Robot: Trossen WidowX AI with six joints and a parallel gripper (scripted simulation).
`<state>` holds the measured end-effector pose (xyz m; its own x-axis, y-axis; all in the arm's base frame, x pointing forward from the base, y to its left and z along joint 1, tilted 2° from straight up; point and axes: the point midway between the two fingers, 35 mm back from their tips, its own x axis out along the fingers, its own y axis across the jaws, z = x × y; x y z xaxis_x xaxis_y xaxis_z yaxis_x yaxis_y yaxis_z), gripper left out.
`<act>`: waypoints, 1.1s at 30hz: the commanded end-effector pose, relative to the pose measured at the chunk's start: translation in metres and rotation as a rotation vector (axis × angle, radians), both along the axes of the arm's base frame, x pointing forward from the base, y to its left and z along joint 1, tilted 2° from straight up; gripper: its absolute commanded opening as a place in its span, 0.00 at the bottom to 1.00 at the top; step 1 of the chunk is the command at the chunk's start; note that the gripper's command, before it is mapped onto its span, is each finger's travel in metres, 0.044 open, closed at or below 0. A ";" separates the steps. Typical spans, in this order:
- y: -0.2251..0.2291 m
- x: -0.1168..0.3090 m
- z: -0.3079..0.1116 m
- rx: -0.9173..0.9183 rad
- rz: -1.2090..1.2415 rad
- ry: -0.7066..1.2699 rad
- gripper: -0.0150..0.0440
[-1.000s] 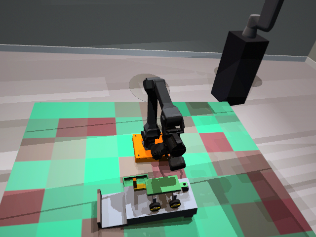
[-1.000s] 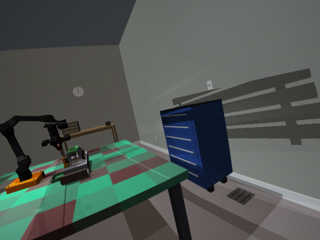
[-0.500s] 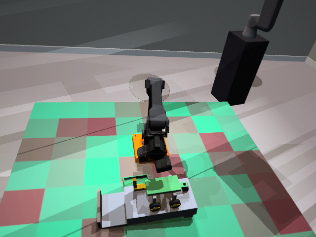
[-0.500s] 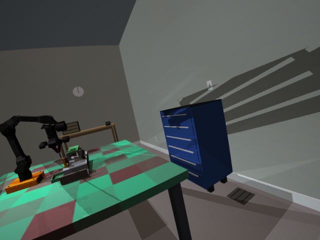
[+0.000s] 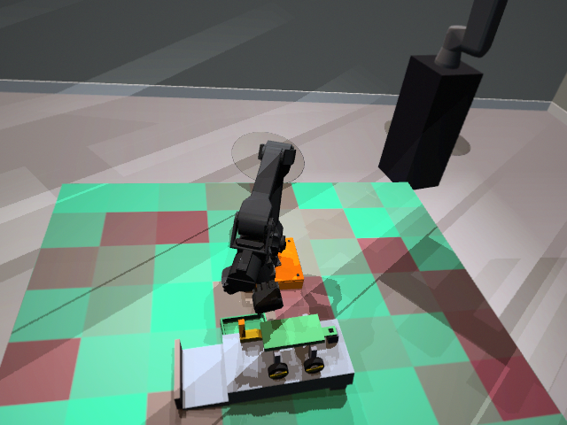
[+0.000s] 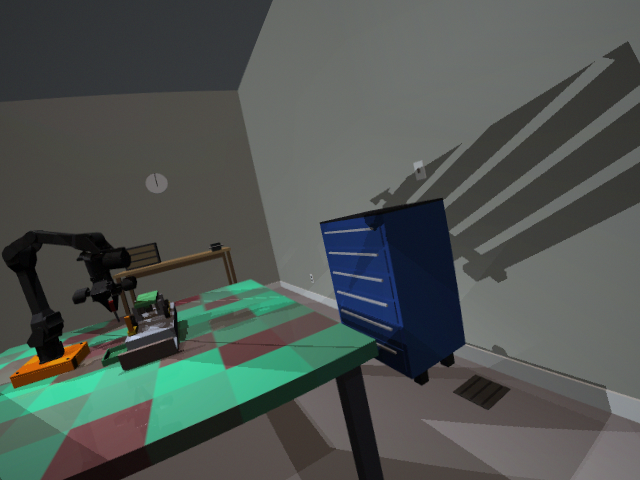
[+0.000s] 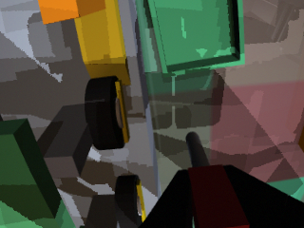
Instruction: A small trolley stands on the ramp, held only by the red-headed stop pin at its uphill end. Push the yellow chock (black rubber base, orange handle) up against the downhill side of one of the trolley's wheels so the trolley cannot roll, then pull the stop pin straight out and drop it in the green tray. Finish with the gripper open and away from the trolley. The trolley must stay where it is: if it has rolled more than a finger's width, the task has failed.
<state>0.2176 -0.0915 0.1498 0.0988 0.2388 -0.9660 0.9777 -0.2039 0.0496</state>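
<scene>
My gripper is shut on the stop pin's red head; the pin's grey shaft points down. It is above the table, beside the ramp and short of the green tray. In the top view the fingers are hidden. The trolley stands on the ramp. The yellow chock, with its orange handle, sits at the downhill side of a wheel on the tray's side and appears to touch it.
The green block at the ramp's uphill end shows a dark hole with no pin. The ramp's low end has an upright end board. The arm's orange base stands behind the tray. The tray lies beside the ramp, near the chock.
</scene>
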 end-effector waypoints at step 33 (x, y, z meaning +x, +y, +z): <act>-0.044 -0.011 -0.006 -0.064 -0.546 0.111 0.25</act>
